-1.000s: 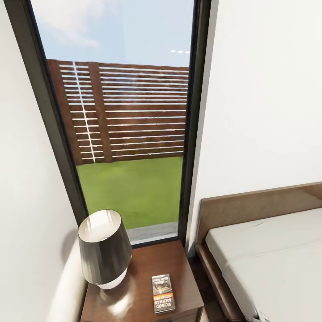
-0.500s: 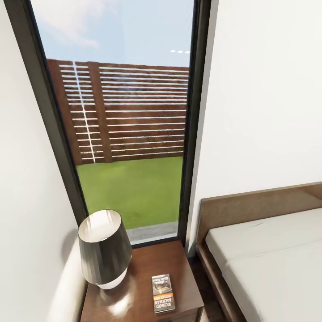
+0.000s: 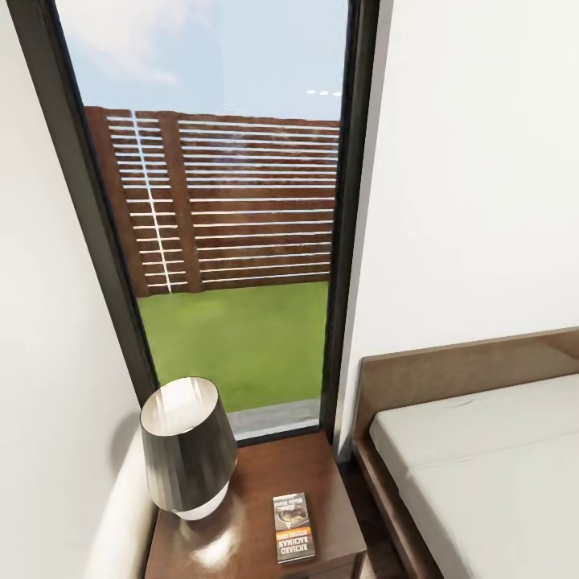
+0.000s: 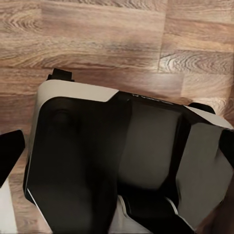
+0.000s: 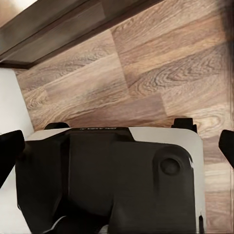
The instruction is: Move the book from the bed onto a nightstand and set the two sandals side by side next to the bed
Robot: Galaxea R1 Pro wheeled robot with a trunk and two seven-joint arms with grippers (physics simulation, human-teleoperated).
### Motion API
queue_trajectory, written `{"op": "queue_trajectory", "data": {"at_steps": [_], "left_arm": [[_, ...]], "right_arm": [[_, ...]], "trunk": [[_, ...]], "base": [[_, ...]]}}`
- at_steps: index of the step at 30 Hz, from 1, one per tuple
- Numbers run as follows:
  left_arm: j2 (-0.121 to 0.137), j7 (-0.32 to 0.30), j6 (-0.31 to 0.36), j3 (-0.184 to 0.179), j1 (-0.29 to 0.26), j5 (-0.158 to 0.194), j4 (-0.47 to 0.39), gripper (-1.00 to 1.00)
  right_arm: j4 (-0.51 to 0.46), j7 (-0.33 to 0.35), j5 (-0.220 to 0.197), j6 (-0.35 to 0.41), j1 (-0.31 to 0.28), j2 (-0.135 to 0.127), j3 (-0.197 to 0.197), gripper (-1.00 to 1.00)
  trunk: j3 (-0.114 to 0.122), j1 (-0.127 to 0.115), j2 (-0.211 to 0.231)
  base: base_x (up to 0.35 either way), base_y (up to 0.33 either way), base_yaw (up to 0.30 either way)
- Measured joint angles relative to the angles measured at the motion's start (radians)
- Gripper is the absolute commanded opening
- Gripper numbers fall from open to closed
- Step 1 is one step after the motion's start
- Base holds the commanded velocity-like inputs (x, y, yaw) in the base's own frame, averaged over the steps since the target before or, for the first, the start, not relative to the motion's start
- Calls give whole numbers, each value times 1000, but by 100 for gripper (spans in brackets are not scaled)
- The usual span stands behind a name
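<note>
The book (image 3: 294, 527) lies flat on the nightstand (image 3: 265, 482), near its front right corner, and I can read white "RICHARD BACHMAN" lettering on its cover below an orange band; the smaller print above that is too fine to make out. Just beside the book, to its left and apart from it, stands a lamp (image 3: 188, 447) with a dark, glossy shade and a pale base. The nightstand's front edge is cut off at the bottom of my head view.

To the right is the bed (image 3: 482, 450), its brown headboard against the white wall and its pale mattress running out of frame. Behind the nightstand a tall black-framed window (image 3: 233, 241) shows a slatted wooden fence (image 3: 233, 201) and a lawn.

In my left wrist view, my left gripper's (image 4: 117, 146) dark fingers show at the picture's two edges, spread wide and holding nothing, over my own base (image 4: 122, 161) and the wood-plank floor (image 4: 97, 44). My right gripper (image 5: 117, 146) is likewise spread and free, fingers at the two edges. A dark wooden edge (image 5: 58, 29) crosses that view's corner; I cannot tell what it belongs to.
</note>
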Motion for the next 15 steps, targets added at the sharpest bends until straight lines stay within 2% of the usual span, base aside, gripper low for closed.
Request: {"op": "queue_trajectory", "data": {"at_steps": [6, 15], "left_arm": [[8, -3, -49, 0, 46, 2, 1, 100], [2, 4, -139, -1, 98, 3, 3, 100]], "right_arm": [[0, -49, 6, -19, 40, 13, 0, 100], [0, -123, 10, -25, 86, 28, 0, 100]], "trunk": [[0, 0, 0], [0, 0, 0]], "base": [[0, 0, 0], [0, 0, 0]]}}
